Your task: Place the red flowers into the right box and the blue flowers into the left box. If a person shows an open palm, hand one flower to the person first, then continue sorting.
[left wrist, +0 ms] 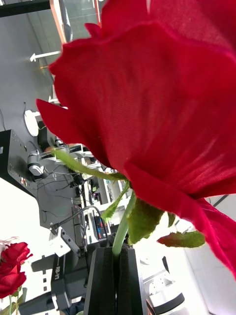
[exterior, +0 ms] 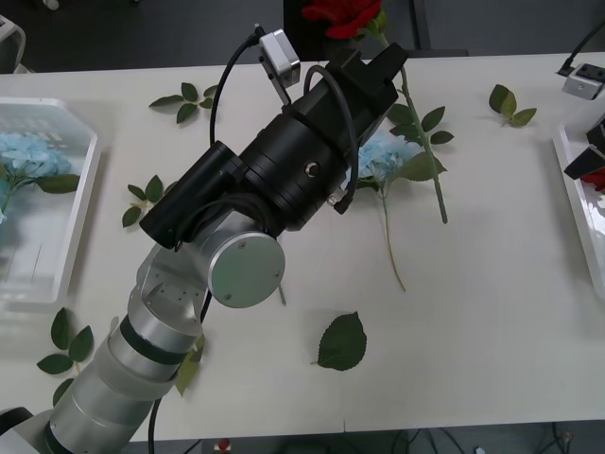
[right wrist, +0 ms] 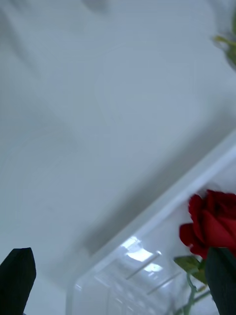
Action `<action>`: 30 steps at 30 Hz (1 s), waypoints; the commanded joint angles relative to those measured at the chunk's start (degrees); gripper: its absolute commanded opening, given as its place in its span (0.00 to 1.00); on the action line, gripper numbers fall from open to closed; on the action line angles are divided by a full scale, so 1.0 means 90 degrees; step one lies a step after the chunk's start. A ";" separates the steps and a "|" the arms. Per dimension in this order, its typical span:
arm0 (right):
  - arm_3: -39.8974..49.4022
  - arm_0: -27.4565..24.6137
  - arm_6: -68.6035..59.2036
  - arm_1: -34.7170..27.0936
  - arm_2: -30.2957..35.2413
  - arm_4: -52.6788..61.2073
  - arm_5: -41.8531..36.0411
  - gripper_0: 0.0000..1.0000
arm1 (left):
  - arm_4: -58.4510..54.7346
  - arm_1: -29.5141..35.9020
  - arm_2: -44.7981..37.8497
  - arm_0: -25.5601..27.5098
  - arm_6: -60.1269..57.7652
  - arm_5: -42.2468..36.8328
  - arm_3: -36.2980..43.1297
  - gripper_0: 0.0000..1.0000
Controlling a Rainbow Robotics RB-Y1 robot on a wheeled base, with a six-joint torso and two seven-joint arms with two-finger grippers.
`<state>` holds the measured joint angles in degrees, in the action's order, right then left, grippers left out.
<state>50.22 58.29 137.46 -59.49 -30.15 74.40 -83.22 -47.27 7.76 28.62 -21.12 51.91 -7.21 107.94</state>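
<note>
My left gripper (exterior: pixel 374 59) is raised over the far middle of the table, shut on the green stem of a red flower (exterior: pixel 344 13). In the left wrist view its black fingers (left wrist: pixel 117 275) pinch the stem just under the big bloom (left wrist: pixel 162 98). The stem hangs down to the table (exterior: pixel 427 161). One blue flower (exterior: pixel 386 157) lies on the table, partly hidden by that arm. Another blue flower (exterior: pixel 32 157) lies in the left box (exterior: pixel 83 203). My right gripper (exterior: pixel 588 149) is open over the right box (right wrist: pixel 196 189), where a red flower (right wrist: pixel 211 229) lies beside one finger.
Loose green leaves lie on the table: one near the front (exterior: pixel 342 342), some at the back left (exterior: pixel 185 99), back right (exterior: pixel 510 102) and front left (exterior: pixel 66 342). My right wrist's camera is at the back right.
</note>
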 commanded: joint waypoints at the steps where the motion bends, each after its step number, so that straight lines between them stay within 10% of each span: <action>1: 0.0894 -0.0442 -0.0049 -0.0314 0.0147 0.1197 -0.0206 1.00 | -0.0051 -0.0178 0.0052 0.0071 0.0296 0.0089 0.0077 0.00; 17: 0.1656 -0.1399 -0.0254 -0.0158 0.0264 0.6089 -0.0841 1.00 | -0.0051 -0.0178 0.0052 0.0071 0.0296 0.0089 0.0077 0.00; 30: 0.2486 -0.1428 -0.0420 0.0252 0.0303 0.6519 -0.0441 1.00 | -0.0051 -0.0178 0.0052 0.0071 0.0296 0.0089 0.0077 0.00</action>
<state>69.82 45.62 136.10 -58.88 -29.10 132.68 -87.36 -47.29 7.75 28.62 -21.10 51.92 -7.19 107.70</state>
